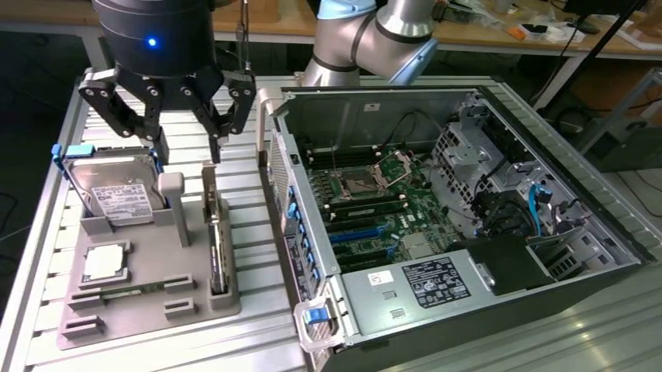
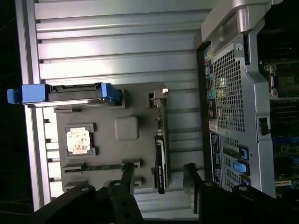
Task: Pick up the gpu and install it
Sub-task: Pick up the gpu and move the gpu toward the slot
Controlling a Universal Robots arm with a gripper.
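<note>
Hovering over gpu (image 1: 215, 248) on edge in tray (image 1: 145, 306) — claw (image 1: 188, 147) wide, empty, hard drive (image 1: 119, 194) label unreadable

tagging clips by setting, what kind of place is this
Likely a robotics lab workbench: a robot arm over a slatted metal table, an open computer case, and a grey fixture tray of parts.

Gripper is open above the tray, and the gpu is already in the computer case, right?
No: the exterior view shows the gpu standing on edge in the grey tray, not in the computer case. The gripper is open above the tray.
</note>
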